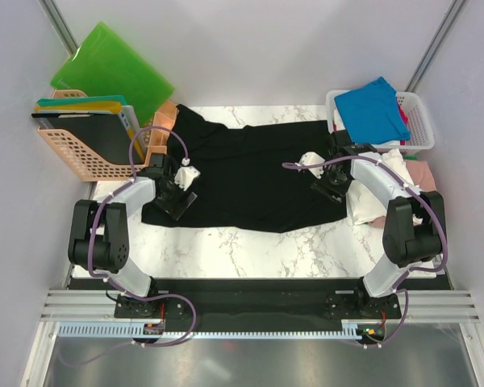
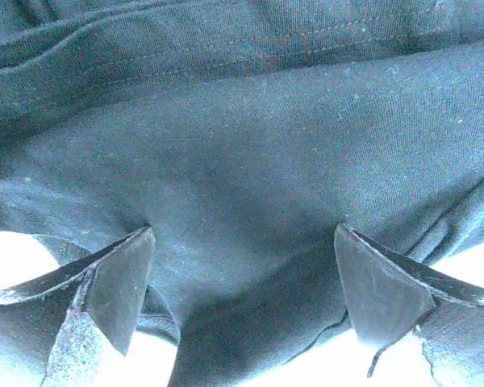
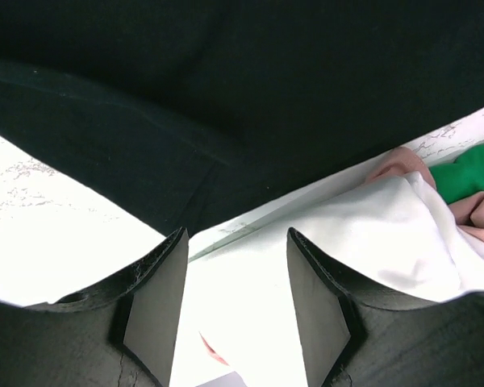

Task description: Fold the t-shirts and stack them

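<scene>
Both released, my left end effector and right end effector sit over opposite ends of the sideways-lying black shirt.

No text, brand, number or sign can be read in any of the three views. The black t-shirt spread on the counter shows only plain cloth and seam stitching in both wrist views.
</scene>
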Robot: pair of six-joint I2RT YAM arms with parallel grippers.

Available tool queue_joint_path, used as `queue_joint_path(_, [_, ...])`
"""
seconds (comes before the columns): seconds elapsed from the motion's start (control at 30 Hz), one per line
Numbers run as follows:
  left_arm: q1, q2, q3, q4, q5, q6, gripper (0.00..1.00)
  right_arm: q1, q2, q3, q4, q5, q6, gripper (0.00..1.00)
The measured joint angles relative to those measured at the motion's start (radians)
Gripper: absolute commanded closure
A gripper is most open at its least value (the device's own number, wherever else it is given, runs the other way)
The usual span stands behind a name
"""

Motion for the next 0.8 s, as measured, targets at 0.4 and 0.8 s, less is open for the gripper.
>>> queue_joint_path(0.4, [0.0,0.0,0.001,-0.002,-0.001,0.0,0.0,-0.001,0.0,-0.031,0.006,-0.103,0.004,0.26])
queue_joint_path(0.8, [0.0,0.0,0.003,-0.005,-0.001,-0.001,0.0,0.006,0.08,-0.045,0.043,-0.153,0.004,0.44])
